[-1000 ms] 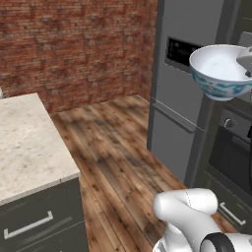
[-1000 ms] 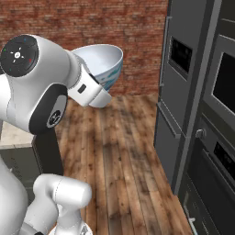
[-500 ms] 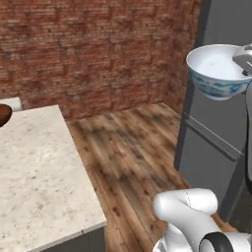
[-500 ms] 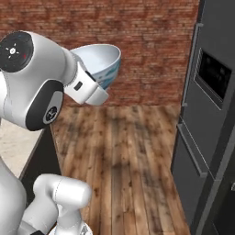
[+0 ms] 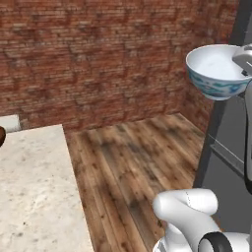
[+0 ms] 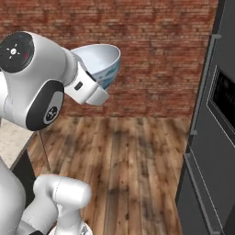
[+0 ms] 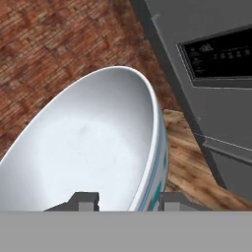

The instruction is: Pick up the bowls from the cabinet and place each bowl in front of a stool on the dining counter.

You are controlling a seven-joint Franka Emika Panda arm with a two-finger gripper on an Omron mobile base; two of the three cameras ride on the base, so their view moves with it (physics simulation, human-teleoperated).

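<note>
- Gripper [image 7: 127, 201] clamped on white bowl [image 5: 217, 71] rim: one fingertip [image 7: 83, 201] inside, other outside against the blue pattern.
- Bowl held high in the air, tilted, over wood floor [image 5: 140, 167], brick wall [image 5: 98, 54] behind.
- Counter [image 5: 34, 192] at lower left of left base view, well apart from bowl.
- Brown bowl [image 5: 1, 136] sliver at counter's far left edge.
- Dark appliance [image 6: 215, 137] on right.

Even, soft light; slightly blurry render
</note>
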